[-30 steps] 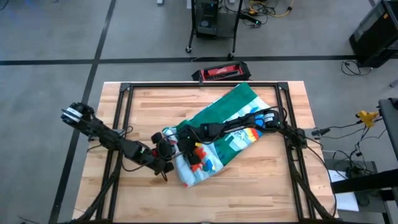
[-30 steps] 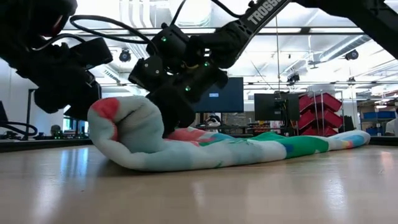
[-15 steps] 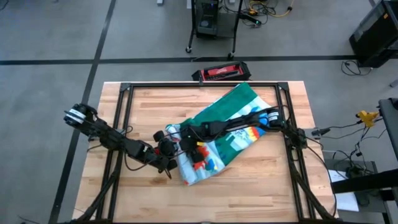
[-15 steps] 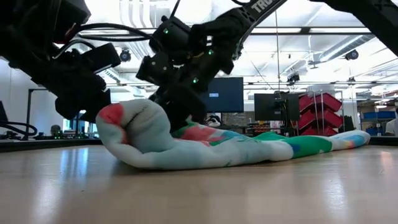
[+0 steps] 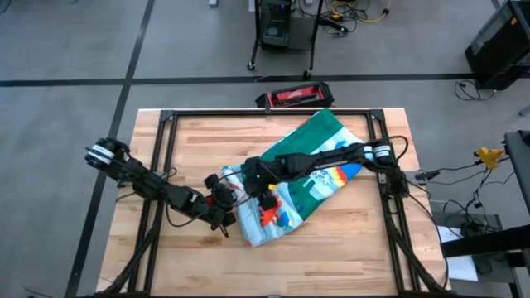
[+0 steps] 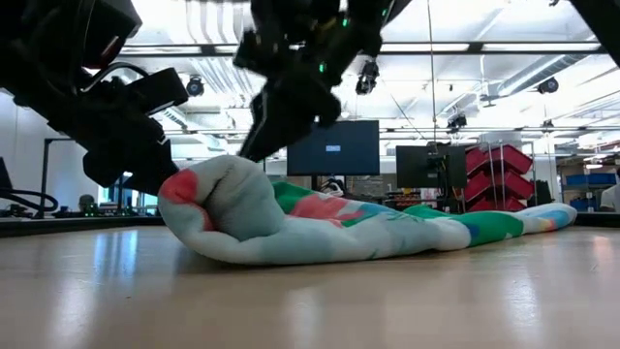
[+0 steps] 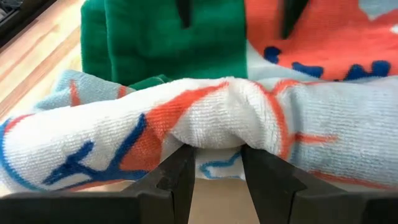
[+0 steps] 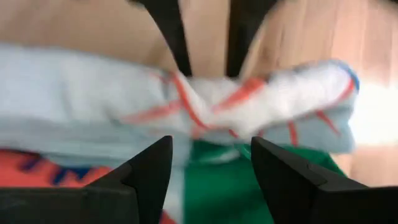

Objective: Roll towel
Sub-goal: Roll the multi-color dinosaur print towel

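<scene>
The towel (image 5: pixel 298 178) lies slantwise on the table, from the near middle toward the far right. Its dinosaur face is up and its green back shows at the far end. Its near left end is curled up into a thick roll (image 6: pixel 218 208). My left gripper (image 5: pixel 225 197) is at that roll, shut on it (image 7: pixel 216 168). My right gripper (image 5: pixel 258 189) hangs open in the air above the roll (image 6: pixel 257 141). Nothing is between its fingers (image 8: pixel 208 168), and the towel lies below them. My left gripper pinches a bulge of the towel's rolled end (image 7: pixel 214 134) between its two fingers. The cloth there is a thick fold of several layers and puckers at the fingertips. The fingers come from the table's left, slanting down. The roll rests on the table.
A black frame (image 5: pixel 265 113) runs along the table's far and side edges. A red and black case (image 5: pixel 294 97) lies just beyond the far edge. Bare wood (image 5: pixel 331 257) stretches in front of the towel. Monitors and shelves stand in the room behind.
My right gripper has risen from the hollow behind the roll and now hangs clear above it, its fingers tipped more steeply. The roll's end has shifted a little toward the rest of the towel. The rest of the towel has stayed flat.
</scene>
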